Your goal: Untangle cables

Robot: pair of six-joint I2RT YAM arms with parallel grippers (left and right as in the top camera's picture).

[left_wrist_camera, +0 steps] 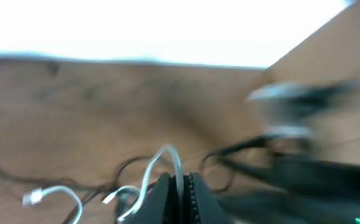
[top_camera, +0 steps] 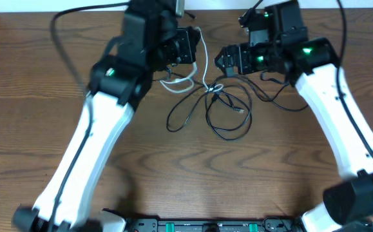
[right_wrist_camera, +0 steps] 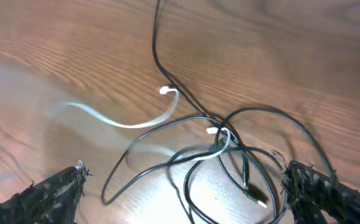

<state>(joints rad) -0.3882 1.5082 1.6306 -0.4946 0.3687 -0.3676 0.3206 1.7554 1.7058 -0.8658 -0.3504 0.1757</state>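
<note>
The table (top_camera: 173,167) is dark brown wood with a strong wavy grain. The cables lie on it near its far edge, about midway between the left and right edges and between the two arms.

The black cords (top_camera: 228,119) are thin, smooth and round. They curl into several loose overlapping loops that cross in a small knot at the middle of the bundle. From the right wrist view, one black cord ends in a small metal-tipped plug (right_wrist_camera: 260,200) lying flat on the wood, and another runs straight away toward the far edge.

The white cord (top_camera: 205,61) is just as thin and looks glossy. It runs from the left gripper down into the knot, and its other stretch bends off toward the left arm.

The left gripper (left_wrist_camera: 178,186) has its jaws pressed together on the white cord, which arches up out of them in a narrow hoop. A small white plug (left_wrist_camera: 33,198) shows to one side. That view is blurred.

The right gripper (top_camera: 223,62) stands just right of the tangle with its jaws spread wide and nothing between them. Its rough, dark fingers (right_wrist_camera: 49,193) sit on either side of the loops without touching them.
</note>
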